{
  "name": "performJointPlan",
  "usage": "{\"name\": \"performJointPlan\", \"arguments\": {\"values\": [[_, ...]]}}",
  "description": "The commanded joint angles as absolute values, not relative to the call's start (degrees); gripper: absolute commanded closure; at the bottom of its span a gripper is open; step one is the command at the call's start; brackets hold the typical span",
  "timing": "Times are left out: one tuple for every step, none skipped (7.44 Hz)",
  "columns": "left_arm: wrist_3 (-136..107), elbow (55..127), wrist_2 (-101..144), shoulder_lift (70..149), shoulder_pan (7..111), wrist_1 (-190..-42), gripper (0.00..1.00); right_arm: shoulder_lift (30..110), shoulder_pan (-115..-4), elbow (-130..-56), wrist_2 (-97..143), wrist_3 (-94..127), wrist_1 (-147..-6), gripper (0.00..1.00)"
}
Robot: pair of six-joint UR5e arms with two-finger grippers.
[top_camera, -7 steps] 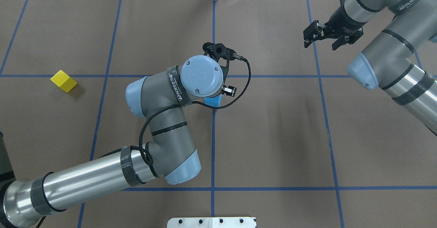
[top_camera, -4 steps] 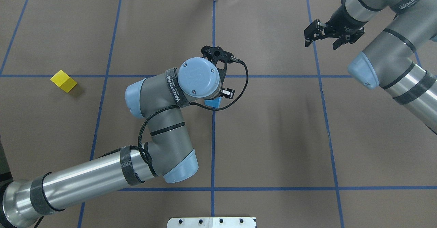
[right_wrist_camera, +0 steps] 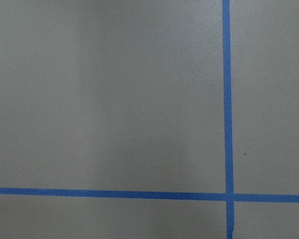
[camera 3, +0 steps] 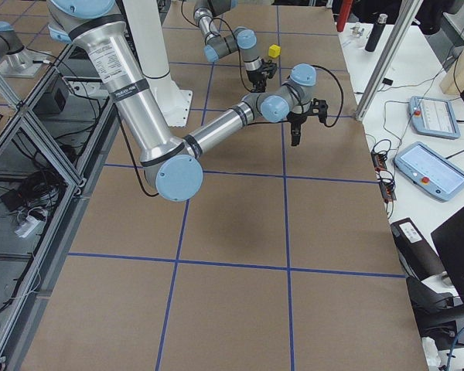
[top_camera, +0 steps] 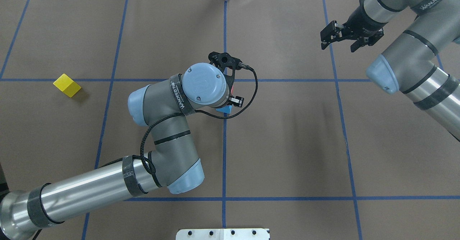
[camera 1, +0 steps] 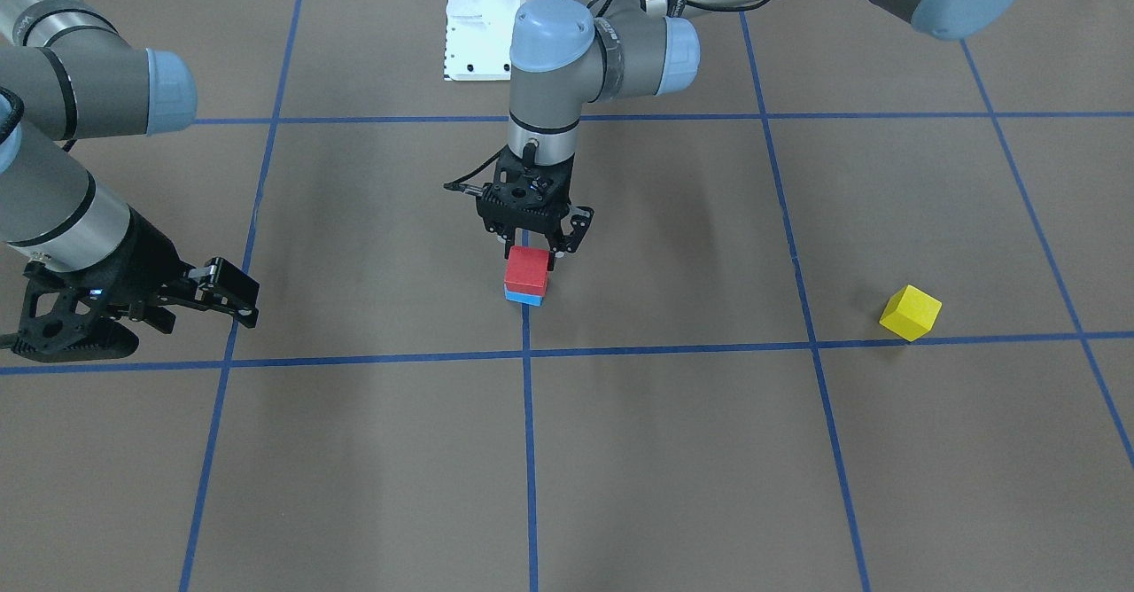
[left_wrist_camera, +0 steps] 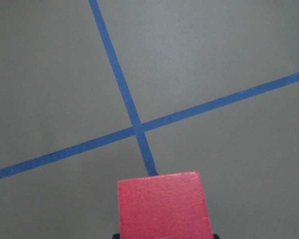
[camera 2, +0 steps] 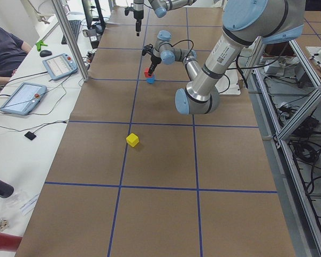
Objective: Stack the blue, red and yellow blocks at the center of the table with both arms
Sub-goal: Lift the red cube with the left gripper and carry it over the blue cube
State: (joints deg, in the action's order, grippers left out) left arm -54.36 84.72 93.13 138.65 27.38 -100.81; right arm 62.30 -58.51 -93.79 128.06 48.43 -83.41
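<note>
A red block (camera 1: 527, 270) sits on top of a blue block (camera 1: 524, 297) at the table's centre, by a tape crossing. My left gripper (camera 1: 530, 255) stands straight above them, shut on the upper part of the red block. In the left wrist view the red block (left_wrist_camera: 163, 206) fills the bottom centre, with dark finger edges on both sides. From overhead my wrist hides the gripper and only a corner of the blue block (top_camera: 226, 109) shows. A yellow block (top_camera: 67, 85) (camera 1: 910, 313) lies alone far out on my left. My right gripper (top_camera: 339, 41) (camera 1: 239, 301) is open and empty, far right.
Blue tape lines (top_camera: 224, 143) split the brown table cover into squares. The white robot base plate (camera 1: 478, 16) is at my edge of the table. A side desk with tablets (camera 2: 21, 96) and a seated person lies beyond the far edge.
My left wrist has shifted a little to the left and toward the robot's base. The blue block has stayed in place. The right arm has barely moved.
</note>
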Motion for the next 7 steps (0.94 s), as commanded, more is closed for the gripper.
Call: {"name": "performJointPlan", "arguments": {"values": [[-60.07,84.9,93.25,138.69,27.25,-102.21,0.0,62.23,-58.8,-93.78,128.06,48.43,-83.5,0.01],[-60.73,84.9,93.16,138.78,27.25,-102.48,0.0,62.31,-58.8,-93.78,128.06,48.34,-83.5,0.01],[-60.73,85.16,93.25,138.69,27.25,-102.39,0.0,62.31,-58.97,-93.61,128.06,48.34,-83.5,0.01],[-60.47,86.82,94.12,138.6,27.94,-100.74,0.0,62.31,-59.06,-93.6,128.06,48.08,-83.5,0.01],[-59.77,90.93,102.05,138.26,33.69,-95.15,0.0,62.31,-59.41,-93.6,128.06,48.08,-83.58,0.01],[-52.98,97.67,111.53,134.95,40.97,-86.22,0.0,62.31,-59.41,-93.6,128.14,48.08,-83.58,0.01],[-41.77,106.26,113.19,126.91,46.53,-80.39,0.0,62.23,-59.41,-93.69,128.14,48.08,-83.58,0.01]]}}
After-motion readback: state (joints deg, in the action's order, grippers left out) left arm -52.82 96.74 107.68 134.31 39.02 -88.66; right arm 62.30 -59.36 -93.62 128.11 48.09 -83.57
